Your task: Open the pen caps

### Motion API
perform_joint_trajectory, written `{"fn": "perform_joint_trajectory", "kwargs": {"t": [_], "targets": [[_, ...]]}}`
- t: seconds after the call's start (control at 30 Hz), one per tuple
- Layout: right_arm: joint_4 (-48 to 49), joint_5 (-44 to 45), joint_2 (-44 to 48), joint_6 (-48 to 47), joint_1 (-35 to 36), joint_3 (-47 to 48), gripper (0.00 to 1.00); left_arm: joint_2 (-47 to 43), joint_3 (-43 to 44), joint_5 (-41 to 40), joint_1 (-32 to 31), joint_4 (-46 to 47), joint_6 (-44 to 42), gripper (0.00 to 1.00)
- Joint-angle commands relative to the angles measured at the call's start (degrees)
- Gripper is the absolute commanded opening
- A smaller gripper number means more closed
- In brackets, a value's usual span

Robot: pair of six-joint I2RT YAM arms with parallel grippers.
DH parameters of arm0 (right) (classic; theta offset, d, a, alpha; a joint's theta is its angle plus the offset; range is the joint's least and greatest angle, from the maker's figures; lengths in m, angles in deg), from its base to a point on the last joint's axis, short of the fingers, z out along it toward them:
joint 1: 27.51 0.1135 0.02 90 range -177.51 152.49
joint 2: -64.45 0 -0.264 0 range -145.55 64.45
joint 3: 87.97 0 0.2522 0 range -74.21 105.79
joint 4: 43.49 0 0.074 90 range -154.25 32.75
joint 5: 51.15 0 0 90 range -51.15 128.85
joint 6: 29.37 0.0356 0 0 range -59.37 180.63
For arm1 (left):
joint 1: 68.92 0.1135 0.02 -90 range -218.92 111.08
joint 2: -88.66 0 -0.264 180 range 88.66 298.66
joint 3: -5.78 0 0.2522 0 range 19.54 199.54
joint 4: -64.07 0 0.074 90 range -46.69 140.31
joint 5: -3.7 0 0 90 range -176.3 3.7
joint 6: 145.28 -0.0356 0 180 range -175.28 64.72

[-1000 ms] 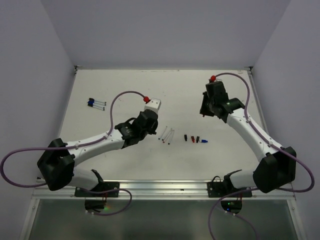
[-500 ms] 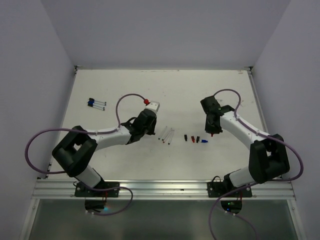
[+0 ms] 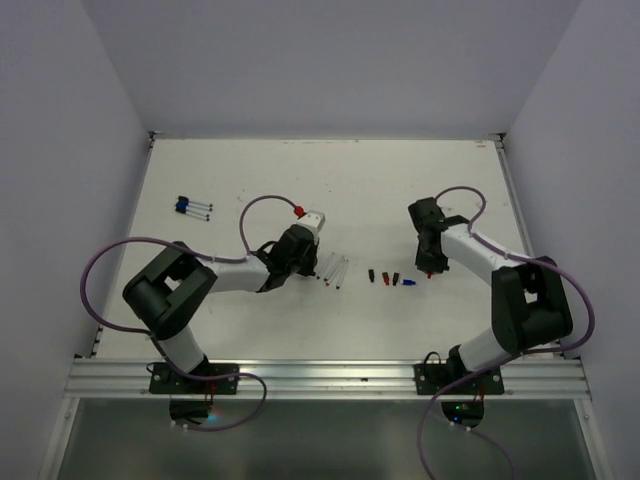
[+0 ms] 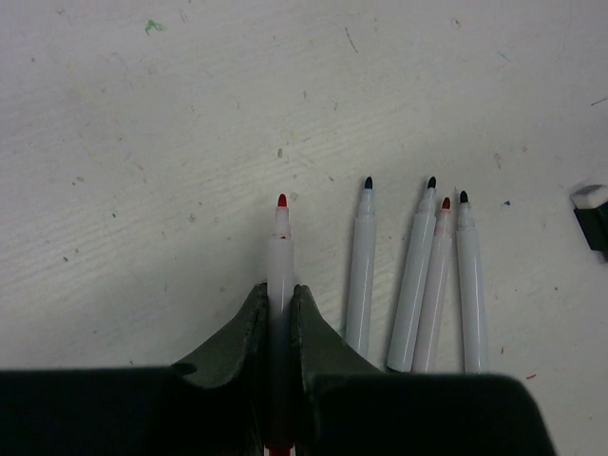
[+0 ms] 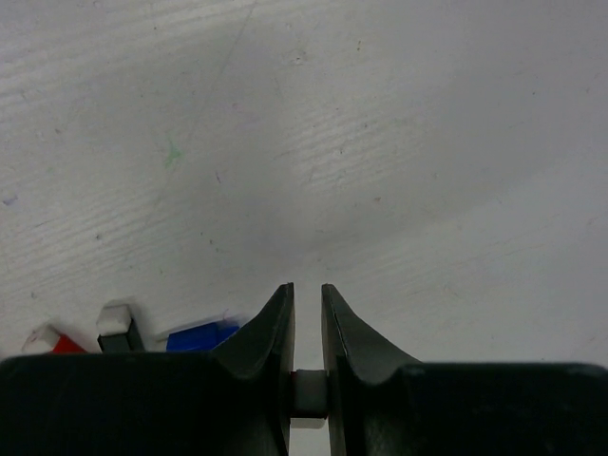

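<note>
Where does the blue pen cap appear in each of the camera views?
Top external: blue cap lies right of centre, slightly below the middle.
Left wrist: not in this picture.
Right wrist: blue cap lies at the bottom, left of centre, partly hidden.
Shared landmark: the black cap directly beside it.

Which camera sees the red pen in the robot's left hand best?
Left wrist view: the red-tipped pen sits mid-picture, pinched by the left gripper. From the top it is too small to make out; the right wrist view misses it.
</note>
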Motion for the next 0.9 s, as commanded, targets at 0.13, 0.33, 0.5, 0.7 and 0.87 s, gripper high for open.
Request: {"fn": "perform_joint_trajectory", "kwargs": {"t": [0.13, 0.33, 0.5, 0.7, 0.87], "targets": [[4.88, -3.08, -2.18, 0.17, 0.05, -2.61, 0.18, 2.46, 0.15, 0.54, 0.00, 4.14, -0.46, 0.00], [5.76, -3.79, -1.48, 0.34, -0.04, -3.58, 0.30, 3.60, -0.37, 0.53, 0.00, 4.40, -0.64, 0.00], [5.67, -4.05, -0.43, 0.26, -0.04, -3.32, 0.32, 3.17, -1.42, 0.97, 0.00, 4.84, 0.33, 0.01], [5.50, -5.19, -0.16, 0.17, 0.05, -2.70, 0.33, 2.37, -3.62, 1.68, -0.17, 5.98, 2.00, 0.05], [5.94, -5.90, -0.08, -0.10, -0.04, -2.79, 0.33, 1.76, -5.29, 2.12, -0.17, 6.78, 2.79, 0.10]]}}
